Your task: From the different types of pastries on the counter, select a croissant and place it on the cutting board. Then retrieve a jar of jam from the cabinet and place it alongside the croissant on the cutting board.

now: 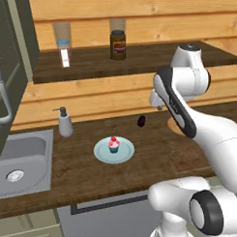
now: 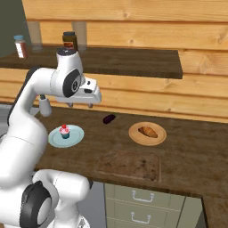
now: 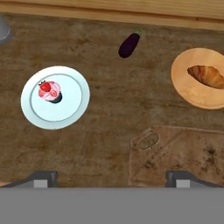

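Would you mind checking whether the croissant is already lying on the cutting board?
No, the croissant lies on a round wooden plate beside the cutting board.

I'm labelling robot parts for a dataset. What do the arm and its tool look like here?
The arm is made of glossy white rounded segments with dark grey to black joint rings and caps. A black band runs along one link in the left base view. The tool hangs from a white boxy hand with short dark fingertips. No cables are visible.

Pale plank wall, steel sink, perhaps light drawers below.
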You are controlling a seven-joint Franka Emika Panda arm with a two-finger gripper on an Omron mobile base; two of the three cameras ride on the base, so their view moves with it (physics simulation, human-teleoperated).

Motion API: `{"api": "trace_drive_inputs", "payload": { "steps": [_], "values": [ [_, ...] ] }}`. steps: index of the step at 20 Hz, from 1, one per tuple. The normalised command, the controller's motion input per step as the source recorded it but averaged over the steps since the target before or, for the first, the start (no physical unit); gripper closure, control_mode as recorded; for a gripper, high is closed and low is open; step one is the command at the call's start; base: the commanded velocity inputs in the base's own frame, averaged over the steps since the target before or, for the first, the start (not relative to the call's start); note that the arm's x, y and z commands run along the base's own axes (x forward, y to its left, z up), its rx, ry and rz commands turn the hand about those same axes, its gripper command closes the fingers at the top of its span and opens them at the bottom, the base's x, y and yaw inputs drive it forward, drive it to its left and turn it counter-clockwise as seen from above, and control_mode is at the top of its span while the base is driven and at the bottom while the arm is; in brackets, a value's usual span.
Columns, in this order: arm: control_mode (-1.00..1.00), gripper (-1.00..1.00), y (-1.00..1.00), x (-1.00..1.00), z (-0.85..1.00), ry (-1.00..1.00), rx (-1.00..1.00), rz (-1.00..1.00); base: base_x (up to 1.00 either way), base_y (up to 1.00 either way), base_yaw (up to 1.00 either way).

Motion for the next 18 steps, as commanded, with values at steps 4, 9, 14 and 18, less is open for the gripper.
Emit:
{"api": "trace_drive_inputs", "payload": {
  "steps": [4,9,14,18],
  "values": [
    [-1.00,-1.00,-0.82,-0.02,0.00,-0.04,0.00,0.13,0.00,0.00,0.00],
    [-1.00,-1.00,-0.67,-0.06,0.00,-0.04,0.00,0.13,0.00,0.00,0.00],
    [-1.00,-1.00,-0.46,0.00,-0.03,0.00,0.00,0.12,0.00,0.00,0.00],
    [-1.00,-1.00,-0.70,0.00,-0.25,0.04,0.00,0.21,0.00,0.00,0.00]
  ]
}}
